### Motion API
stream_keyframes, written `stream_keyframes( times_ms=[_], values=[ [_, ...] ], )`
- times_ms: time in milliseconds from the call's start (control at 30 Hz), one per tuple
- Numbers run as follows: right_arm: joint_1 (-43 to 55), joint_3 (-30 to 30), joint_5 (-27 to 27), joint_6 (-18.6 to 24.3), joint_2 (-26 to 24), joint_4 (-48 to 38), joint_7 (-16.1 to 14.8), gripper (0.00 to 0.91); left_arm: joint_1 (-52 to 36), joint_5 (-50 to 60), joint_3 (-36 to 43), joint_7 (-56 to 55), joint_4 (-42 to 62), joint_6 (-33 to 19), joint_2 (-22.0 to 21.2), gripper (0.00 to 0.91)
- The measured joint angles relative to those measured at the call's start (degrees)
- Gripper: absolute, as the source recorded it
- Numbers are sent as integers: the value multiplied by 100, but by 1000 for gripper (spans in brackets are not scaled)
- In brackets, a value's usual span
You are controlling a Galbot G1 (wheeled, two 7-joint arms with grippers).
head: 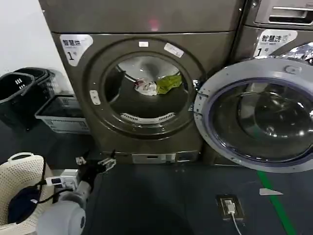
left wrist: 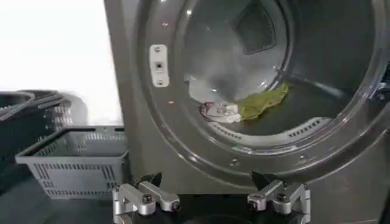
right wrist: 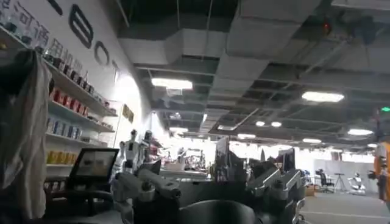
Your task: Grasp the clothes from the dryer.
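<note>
The dryer (head: 93,29) stands ahead with its porthole uncovered and its glass door (head: 259,115) swung out to the right. Inside the drum lie the clothes: a lime-green piece (head: 169,83) next to a white piece with reddish marks (head: 145,87). In the left wrist view the clothes (left wrist: 247,108) rest on the drum floor. My left gripper (head: 95,160) hangs low in front of the dryer, below and left of the porthole, open and empty (left wrist: 206,179). My right gripper (right wrist: 210,173) is open, empty, and faces out into the room.
A grey plastic basket (head: 61,116) and black baskets (head: 19,90) stand left of the dryer. A white woven basket (head: 19,171) sits by my left arm. A second machine (head: 279,34) stands on the right behind the open door. A floor socket (head: 229,205) lies ahead.
</note>
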Motion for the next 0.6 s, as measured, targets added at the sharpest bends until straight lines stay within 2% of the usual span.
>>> stream_keyframes(
  times_ms=[600],
  values=[
    [15, -14, -2, 149, 44, -80, 27, 907, -4, 71, 63, 55, -17, 0, -16, 907]
  ],
)
